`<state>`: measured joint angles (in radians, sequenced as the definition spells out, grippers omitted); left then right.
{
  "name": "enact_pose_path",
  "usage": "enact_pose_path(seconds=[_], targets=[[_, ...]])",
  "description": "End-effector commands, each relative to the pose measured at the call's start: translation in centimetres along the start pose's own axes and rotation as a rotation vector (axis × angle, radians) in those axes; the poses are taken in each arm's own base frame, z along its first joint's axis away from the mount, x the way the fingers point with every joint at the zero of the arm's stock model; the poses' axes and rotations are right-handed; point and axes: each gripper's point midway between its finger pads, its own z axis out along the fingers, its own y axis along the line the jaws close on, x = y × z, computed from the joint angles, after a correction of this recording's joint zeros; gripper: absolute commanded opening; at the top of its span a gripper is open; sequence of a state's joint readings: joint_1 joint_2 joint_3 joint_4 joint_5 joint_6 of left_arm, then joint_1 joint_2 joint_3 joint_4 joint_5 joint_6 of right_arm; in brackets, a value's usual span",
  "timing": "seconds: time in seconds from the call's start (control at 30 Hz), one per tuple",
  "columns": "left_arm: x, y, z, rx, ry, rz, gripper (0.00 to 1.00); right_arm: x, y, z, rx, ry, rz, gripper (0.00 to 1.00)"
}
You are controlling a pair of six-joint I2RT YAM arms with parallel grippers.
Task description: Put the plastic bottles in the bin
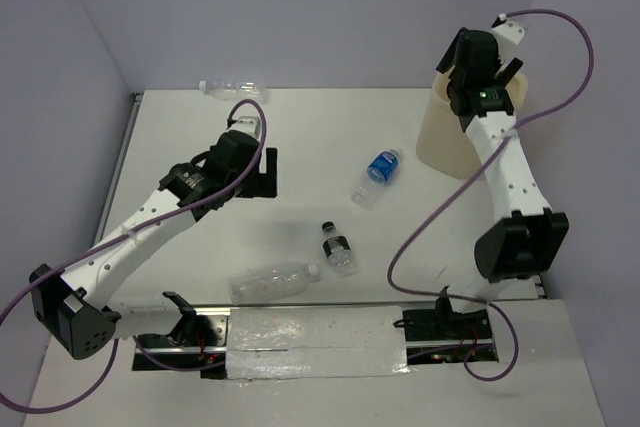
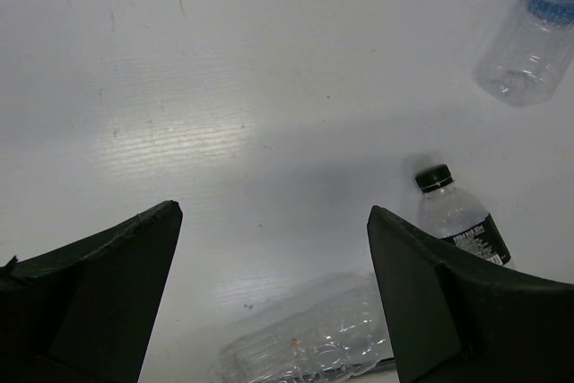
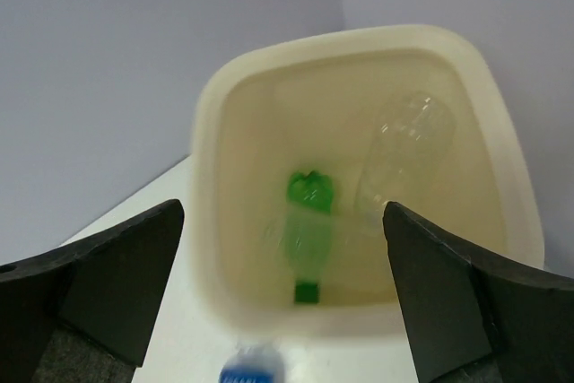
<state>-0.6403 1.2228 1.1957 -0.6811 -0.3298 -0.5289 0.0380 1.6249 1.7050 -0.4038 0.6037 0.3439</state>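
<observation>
Beneath our right gripper, two bottles are binned and four remain.
We hold both grippers open and empty. The bin holds a green bottle and a clear bottle. Near our left gripper lie a dark-capped bottle, a crushed bottle and a blue-labelled bottle, with a far bottle beyond.

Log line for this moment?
left gripper open, empty | right gripper open over bin | inside: green bottle, clear bottle | table: four bottles

Overhead camera spans the table; right wrist looks straight into bin.
</observation>
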Motion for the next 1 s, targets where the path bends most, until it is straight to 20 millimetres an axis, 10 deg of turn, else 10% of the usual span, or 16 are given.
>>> enact_pose_path(seconds=[0.0,0.43,0.97], targets=[[-1.1,1.3,-0.8,-0.078,-0.06,-0.051,0.98,-3.4,1.6,-8.5,-0.116,-0.086,0.066,1.0],[-2.7,2.8,-1.2,-0.169,-0.153,-0.154,0.95,23.3,3.8,-15.2,-0.385,0.558,0.269,0.98],[-1.2,3.0,-0.5,-0.178,-0.09,-0.101,0.96,34.5,5.8,-11.9,-0.294,0.774,0.21,1.0]])
